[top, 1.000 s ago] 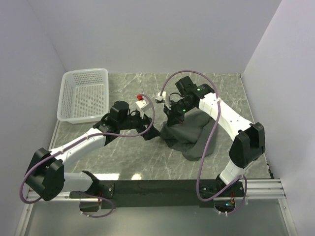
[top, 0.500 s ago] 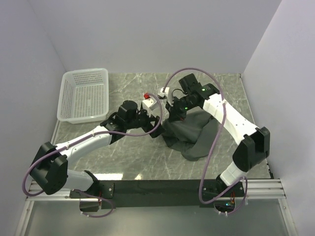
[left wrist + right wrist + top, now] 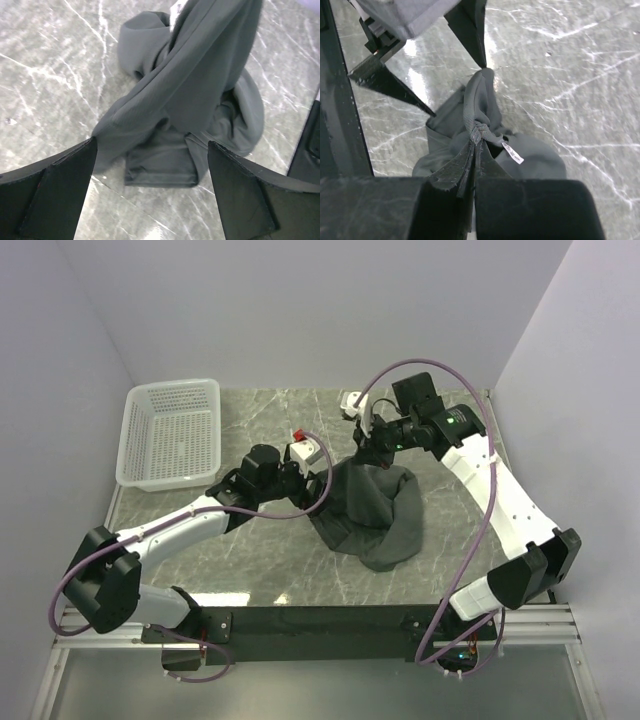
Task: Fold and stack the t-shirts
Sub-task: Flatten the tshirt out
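Our right gripper (image 3: 370, 452) has swung up and back, pinching a seam of the charcoal t-shirt (image 3: 378, 512), now half-lifted off the marble table (image 3: 250, 560), so we're spreading it, and our wide-spread left gripper (image 3: 151, 144) should next catch a hanging edge.

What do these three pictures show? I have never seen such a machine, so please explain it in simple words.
This is a robot: two arms fixed at the near edge of a marble table. One picture is from a camera above; the other two are from a camera on each wrist. On the table are a white basket, far left, and a dark grey shirt. The right gripper is shut on the shirt and lifts part of it. The left gripper is open near the shirt and holds nothing.
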`<state>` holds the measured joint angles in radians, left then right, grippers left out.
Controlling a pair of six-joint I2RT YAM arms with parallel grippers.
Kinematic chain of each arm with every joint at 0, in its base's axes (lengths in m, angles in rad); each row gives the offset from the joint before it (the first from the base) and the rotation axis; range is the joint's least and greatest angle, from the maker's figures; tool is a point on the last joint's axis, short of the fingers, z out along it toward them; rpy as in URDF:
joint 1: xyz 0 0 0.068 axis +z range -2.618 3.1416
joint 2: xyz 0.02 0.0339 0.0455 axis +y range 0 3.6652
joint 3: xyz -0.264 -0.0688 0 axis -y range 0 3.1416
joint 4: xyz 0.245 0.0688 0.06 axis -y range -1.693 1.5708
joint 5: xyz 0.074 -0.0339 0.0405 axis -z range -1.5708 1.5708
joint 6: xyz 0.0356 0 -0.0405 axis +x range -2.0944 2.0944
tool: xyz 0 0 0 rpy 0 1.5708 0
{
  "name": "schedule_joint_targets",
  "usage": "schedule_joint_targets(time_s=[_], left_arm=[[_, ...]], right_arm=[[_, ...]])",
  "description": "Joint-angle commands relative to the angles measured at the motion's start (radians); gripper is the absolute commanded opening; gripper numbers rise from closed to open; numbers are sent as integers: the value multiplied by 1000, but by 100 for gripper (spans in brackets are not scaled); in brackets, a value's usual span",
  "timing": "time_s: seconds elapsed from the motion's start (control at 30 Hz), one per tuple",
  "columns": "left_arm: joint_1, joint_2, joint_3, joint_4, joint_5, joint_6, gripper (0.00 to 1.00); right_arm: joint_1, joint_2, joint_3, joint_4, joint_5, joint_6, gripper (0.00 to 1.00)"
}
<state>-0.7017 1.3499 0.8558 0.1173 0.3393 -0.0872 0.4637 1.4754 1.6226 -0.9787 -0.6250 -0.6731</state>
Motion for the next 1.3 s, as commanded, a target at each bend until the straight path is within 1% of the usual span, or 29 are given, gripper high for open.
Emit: schedule_joint_targets(time_s=[0.0, 0.13, 0.2, 0.27, 0.3, 0.33, 0.37, 0.43, 0.5, 0.53, 0.57, 0.63, 0.67, 0.7, 0.77, 0.8, 0.83, 0.87, 0.93, 0.97, 1.03, 1.1, 1.13, 1.27], left_arm=[[-1, 0, 2, 79, -43, 46, 98], [-1, -11, 11, 81, -60, 64, 97], [-2, -5, 29, 58, -60, 76, 95], [-1, 21, 60, 36, -49, 76, 90], [-1, 34, 72, 10, -36, 76, 86], [-1, 63, 84, -1, -23, 76, 83], [-1, 77, 109, -8, -17, 76, 77], [-2, 115, 132, -30, -19, 76, 72], [-1, 133, 166, -41, -19, 76, 60], [-2, 144, 192, -59, -13, 108, 51], [-1, 147, 204, -71, -10, 115, 31], [-1, 141, 238, -114, -35, 121, 9], [-1, 131, 244, -114, -57, 122, 0], [-1, 118, 247, -145, -74, 125, 0], [-1, 59, 252, -162, -147, 126, 0], [-1, 34, 252, -163, -176, 129, 0], [-1, -19, 258, -163, -201, 130, 0], [-1, -46, 267, -159, -244, 135, 0], [-2, -118, 311, -163, -275, 135, 0], [-2, -136, 331, -166, -290, 141, 0], [-1, -179, 403, -171, -293, 144, 0], [-1, -198, 459, -174, -293, 144, 0], [-1, -207, 513, -174, -286, 144, 0], [-1, -210, 653, -179, -247, 138, 0]], right_arm=[[-23, -59, -4, 23, -16, 7, 0], [-36, -86, -29, 34, -24, 9, 0], [-40, -93, -32, 35, -28, 12, 0], [-46, -95, -29, 35, -35, 13, 0], [-49, -96, -29, 35, -38, 14, 0], [-53, -96, -27, 34, -44, 15, 0], [-56, -98, -26, 34, -48, 17, 0], [-57, -99, -27, 35, -50, 18, 0], [-60, -105, -33, 38, -47, 18, 0], [-60, -107, -36, 40, -44, 20, 0], [-62, -112, -41, 43, -38, 24, 0], [-69, -119, -41, 60, -10, 35, 0], [-76, -127, -37, 77, 4, 53, 0], [-85, -132, -33, 90, 19, 66, 0], [-97, -151, -20, 126, 97, 117, 0], [-108, -161, -14, 170, 132, 135, 0], [-112, -168, -4, 187, 180, 150, 0], [-120, -185, 23, 205, 198, 173, 0], [-134, -202, 60, 250, 229, 196, 0], [-138, -211, 107, 261, 258, 216, 0], [-146, -216, 161, 271, 278, 236, 0], [-158, -221, 242, 282, 288, 279, 0], [-164, -224, 297, 288, 291, 299, 0], [-217, -233, 433, 284, 259, 368, 0]])
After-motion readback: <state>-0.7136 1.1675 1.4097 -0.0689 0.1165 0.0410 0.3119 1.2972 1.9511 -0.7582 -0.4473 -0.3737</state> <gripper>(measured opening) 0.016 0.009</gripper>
